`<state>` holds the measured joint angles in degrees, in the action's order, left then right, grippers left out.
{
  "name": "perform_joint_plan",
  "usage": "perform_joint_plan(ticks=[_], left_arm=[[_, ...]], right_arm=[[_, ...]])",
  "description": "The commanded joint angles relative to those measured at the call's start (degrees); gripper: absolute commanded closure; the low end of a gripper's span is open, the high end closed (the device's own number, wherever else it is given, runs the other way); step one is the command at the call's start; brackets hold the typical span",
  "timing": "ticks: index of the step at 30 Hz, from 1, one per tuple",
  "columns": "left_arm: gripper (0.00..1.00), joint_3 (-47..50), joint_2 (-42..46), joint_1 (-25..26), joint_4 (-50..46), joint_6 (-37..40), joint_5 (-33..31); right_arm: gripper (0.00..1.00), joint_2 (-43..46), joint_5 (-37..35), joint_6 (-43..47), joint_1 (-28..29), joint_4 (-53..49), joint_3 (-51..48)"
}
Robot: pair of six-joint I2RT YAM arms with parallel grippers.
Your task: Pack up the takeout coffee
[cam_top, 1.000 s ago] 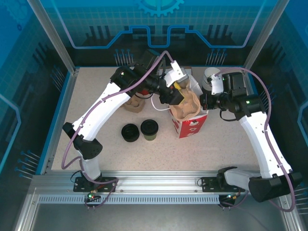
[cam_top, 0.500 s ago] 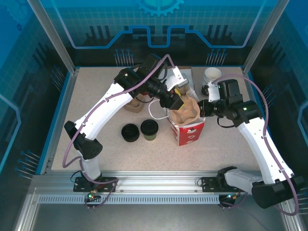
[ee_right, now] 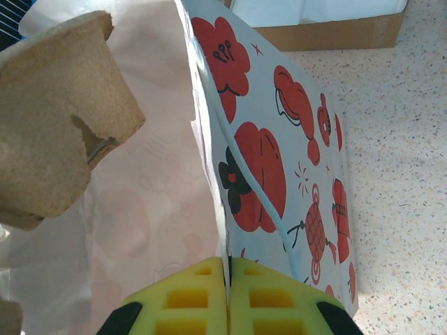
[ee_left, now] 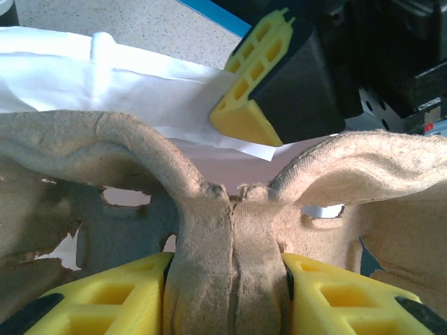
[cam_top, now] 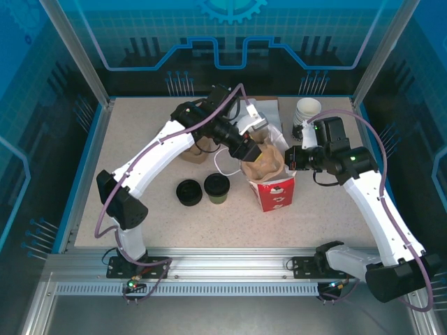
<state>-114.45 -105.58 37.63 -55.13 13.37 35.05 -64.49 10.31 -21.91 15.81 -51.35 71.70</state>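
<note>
Top external: w/ left gripper [cam_top: 253, 149] we grip brown pulp cup tray [cam_top: 271, 162], to go in red-and-white paper bag [cam_top: 277, 194]; right gripper [cam_top: 289, 159] pinches rim so bag's open.

Two grippers meet at the mouth of a red-and-white paper bag [cam_top: 278, 195] standing on a speckled beige table [cam_top: 140, 132].

The left gripper [cam_top: 253, 149] clamps the middle ridge of a tan moulded-pulp cup carrier [cam_top: 269, 162], which sits in the bag's mouth just beneath it. The right gripper [cam_top: 289, 159] pinches the bag's wall, just right of the carrier. The takeout coffee [cam_top: 217, 187], a small olive-brown paper cup with a round black plastic lid, stands on the table left of and nearer than the left gripper, apart from the bag. A low black plastic ring-shaped piece [cam_top: 188, 192] lies just left of it. A stack of white lidless paper cups [cam_top: 307, 109] stands behind the right gripper.
</note>
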Motion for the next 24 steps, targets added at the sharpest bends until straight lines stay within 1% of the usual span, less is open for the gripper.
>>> perform_joint_plan(ticks=[1,9,13,17,24], left_arm=[[0.57,0.9,-0.4,-0.4,1.4,-0.8,2.4],[0.57,-0.1,-3.1,-1.0,1.6,-0.5,2.7],[0.57,-1.4,-4.5,-1.3,1.5,-0.6,4.3],[0.57,-1.7,-5.7,-1.4,1.4,-0.3,4.6],[0.58,-1.0,-7.1,-3.0,1.3,0.1,4.4]], right_arm=[[1.00,0.2,0.5,-1.3,0.6,1.6,-0.6],[1.00,0.5,2.1,-1.0,1.0,1.8,-1.3],[1.00,0.4,3.0,-0.7,1.5,1.9,-1.5],[1.00,0.4,4.4,-0.4,1.6,2.3,-1.5],[1.00,0.4,5.5,0.6,1.8,2.4,-1.4]])
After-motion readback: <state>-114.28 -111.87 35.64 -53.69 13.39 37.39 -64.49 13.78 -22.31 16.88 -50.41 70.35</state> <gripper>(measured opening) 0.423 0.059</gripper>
